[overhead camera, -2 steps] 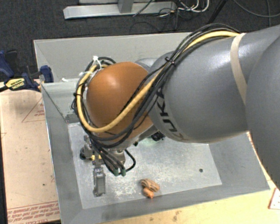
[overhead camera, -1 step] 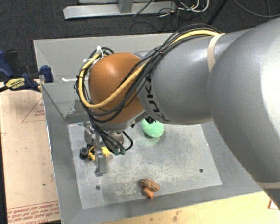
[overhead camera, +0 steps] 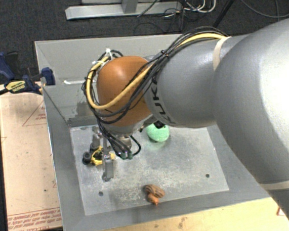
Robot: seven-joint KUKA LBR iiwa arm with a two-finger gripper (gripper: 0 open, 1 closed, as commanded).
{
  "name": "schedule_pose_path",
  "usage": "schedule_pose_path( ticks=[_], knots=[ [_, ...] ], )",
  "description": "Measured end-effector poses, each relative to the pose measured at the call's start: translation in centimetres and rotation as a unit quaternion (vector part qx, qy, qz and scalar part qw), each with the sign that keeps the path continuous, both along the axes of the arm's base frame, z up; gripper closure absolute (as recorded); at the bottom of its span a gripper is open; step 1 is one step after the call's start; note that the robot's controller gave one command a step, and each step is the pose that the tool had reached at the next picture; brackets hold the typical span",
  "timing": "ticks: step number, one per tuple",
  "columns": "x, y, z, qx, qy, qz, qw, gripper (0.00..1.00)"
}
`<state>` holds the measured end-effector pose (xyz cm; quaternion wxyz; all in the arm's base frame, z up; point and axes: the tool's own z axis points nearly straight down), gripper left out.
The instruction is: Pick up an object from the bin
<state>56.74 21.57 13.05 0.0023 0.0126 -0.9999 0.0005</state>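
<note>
From the camera view, the arm (overhead camera: 223, 84) reaches in from the right, and its orange cover (overhead camera: 124, 91) hangs over the grey bin (overhead camera: 61, 146). The pincer (overhead camera: 107, 171) is low over the left of the bin floor; whether it is open or closed cannot be told. A small yellow and black thing (overhead camera: 93, 157) lies just beside it, on its left. A green ball (overhead camera: 158, 133) sits near the middle, and a small brown thing (overhead camera: 153, 193) lies well apart by the front wall.

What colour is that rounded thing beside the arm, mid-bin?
Light green; the rounded thing shows best in the camera view.

Even, moderate light (soft shadows) across the bin (overhead camera: 191, 176).
</note>
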Motion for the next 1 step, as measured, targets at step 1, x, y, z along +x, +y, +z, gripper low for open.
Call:
schedule_pose_path(
  ticks=[1],
  knots=[
    [3.85, -4.28, -5.02, 0.002, -0.0039, 0.125, 0.9921, 1.00]
  ],
)
